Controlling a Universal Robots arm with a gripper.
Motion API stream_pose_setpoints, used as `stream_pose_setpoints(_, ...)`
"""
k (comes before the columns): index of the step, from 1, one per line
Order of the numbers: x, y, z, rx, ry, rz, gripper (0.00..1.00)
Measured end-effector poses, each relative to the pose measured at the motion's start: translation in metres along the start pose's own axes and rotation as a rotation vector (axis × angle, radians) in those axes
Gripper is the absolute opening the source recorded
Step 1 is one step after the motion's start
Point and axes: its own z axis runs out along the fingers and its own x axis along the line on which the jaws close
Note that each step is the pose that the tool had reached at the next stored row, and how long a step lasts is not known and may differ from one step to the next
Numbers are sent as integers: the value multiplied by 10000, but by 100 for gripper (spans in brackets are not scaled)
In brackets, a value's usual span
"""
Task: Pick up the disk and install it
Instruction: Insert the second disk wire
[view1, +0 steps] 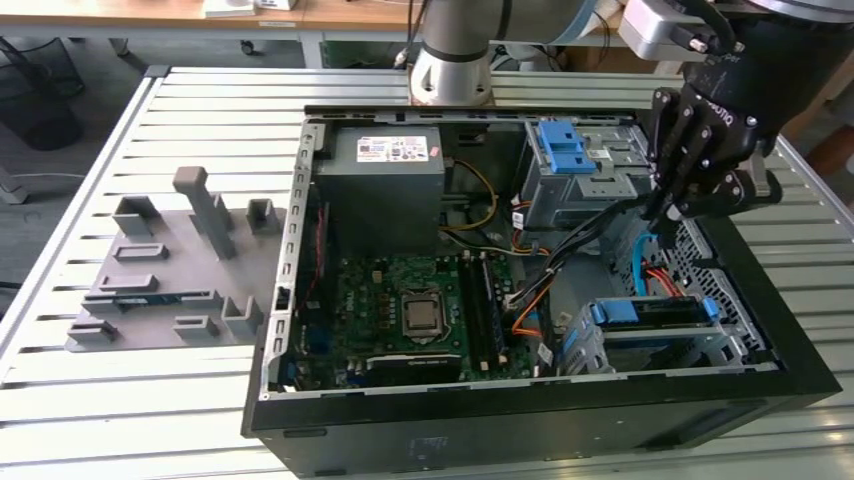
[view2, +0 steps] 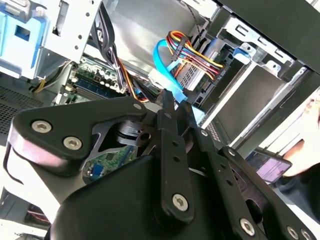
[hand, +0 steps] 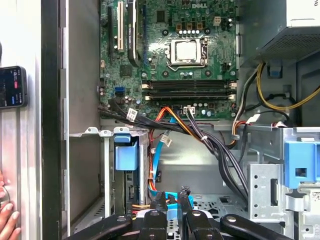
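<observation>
The disk (view1: 650, 311) sits in its bay, apart from the hand (view1: 674, 207), whose fingers are slightly open.

Exterior view: taken from above and in front, the whole open computer case (view1: 534, 400) on the slatted table (view1: 80, 400) is covered. Both wrist views are aimed close into the case past the gripper (motherboard (hand: 170, 55) (view2: 95, 80) shared).

A slatted metal table (view1: 160, 400) carried the open black computer case (view1: 534, 420), and just beside the case, toward the exterior view's left, a grey fixture tray (view1: 160, 270) of upright blocks lay flat on the slats.
</observation>
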Motion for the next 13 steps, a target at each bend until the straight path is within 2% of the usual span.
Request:
stream_pose_setpoints(1,-1,0,8,2,51,1,24)
stream_pose_setpoints(2,-2,0,13,13,195,3,24)
stream_pose_setpoints(3,-2,0,14,23,235,4,24)
stream_pose_setpoints(6,-1,2,-9,32,308,5,24)
stream_pose_setpoints(13,-6,2,-9,35,385,6,24)
